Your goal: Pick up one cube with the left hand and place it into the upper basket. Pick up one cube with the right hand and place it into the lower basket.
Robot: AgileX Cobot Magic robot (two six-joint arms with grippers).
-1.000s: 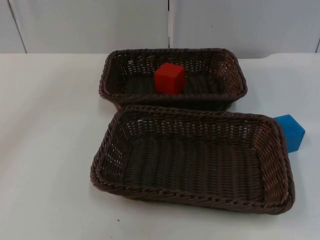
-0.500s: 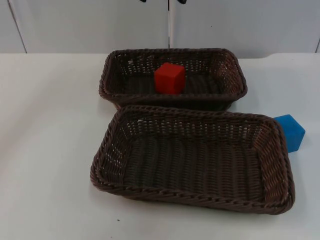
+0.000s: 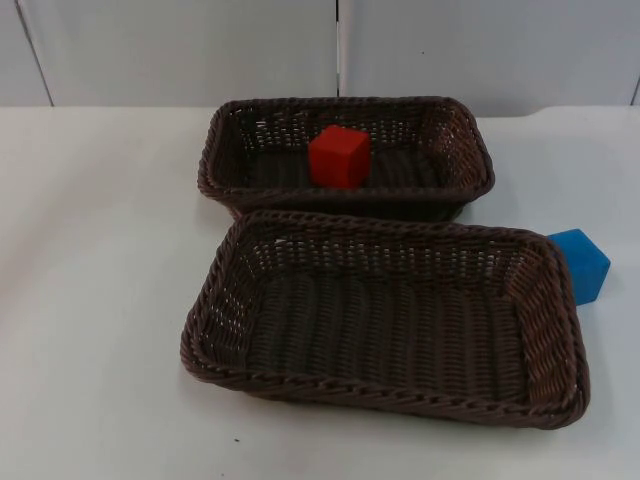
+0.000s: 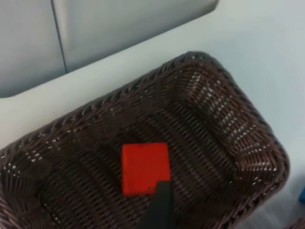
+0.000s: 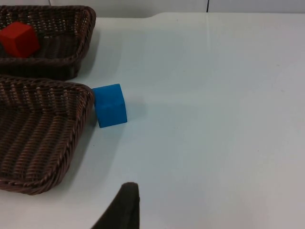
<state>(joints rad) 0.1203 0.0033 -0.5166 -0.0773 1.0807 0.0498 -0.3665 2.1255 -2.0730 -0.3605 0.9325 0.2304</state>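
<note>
A red cube (image 3: 339, 156) (image 4: 145, 168) sits inside the upper brown wicker basket (image 3: 215, 150) (image 4: 228, 119), near its middle. My left gripper (image 4: 161, 206) hangs over this basket, high above the red cube and apart from it. A blue cube (image 3: 581, 264) (image 5: 110, 105) rests on the white table, touching the right end of the lower wicker basket (image 3: 560, 330) (image 5: 57, 143), which holds nothing. My right gripper (image 5: 125, 205) hovers over bare table to the right of the lower basket, well back from the blue cube.
The two baskets lie close together, the lower one's far rim against the upper one's near wall. The grey partition wall (image 3: 180, 50) closes the table's far edge. White table top (image 3: 90, 280) stretches left of the baskets and right of the blue cube (image 5: 228, 119).
Small dark parts of the arms that stood at the top edge of the top view half a second ago have gone. Cubes and baskets have not moved.
</note>
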